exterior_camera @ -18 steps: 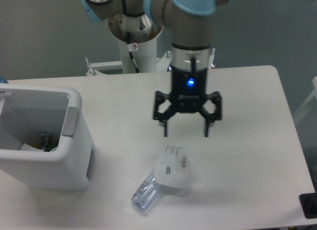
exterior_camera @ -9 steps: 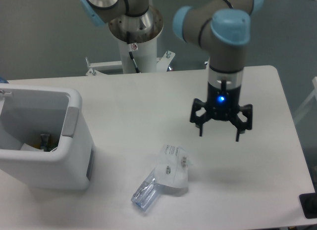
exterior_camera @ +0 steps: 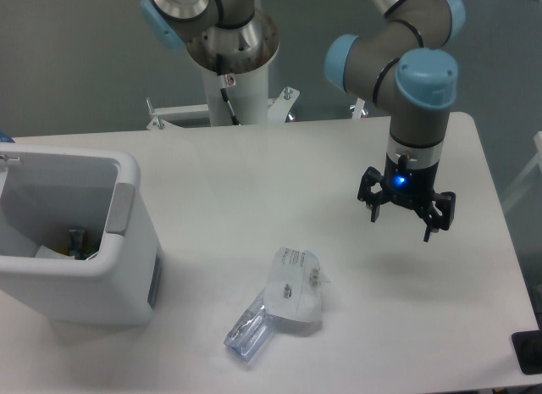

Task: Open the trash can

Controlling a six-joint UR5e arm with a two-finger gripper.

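Swinging farther toward the table's right edge, the gripper (exterior_camera: 400, 220) now hangs above bare tabletop, fingers spread apart and holding nothing. By the left edge stands the trash can (exterior_camera: 80, 241) (top open, small items inside). Near the front edge lies a clear plastic bag (exterior_camera: 278, 302).

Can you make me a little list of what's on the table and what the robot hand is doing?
trash can: white bin at the table's left edge, top open, some items inside
push tab: grey, on the bin's right rim
plastic bag: small, clear, lying flat on the table, right of the bin
end effector: fingers spread, holding nothing, above the table's right side
table: white
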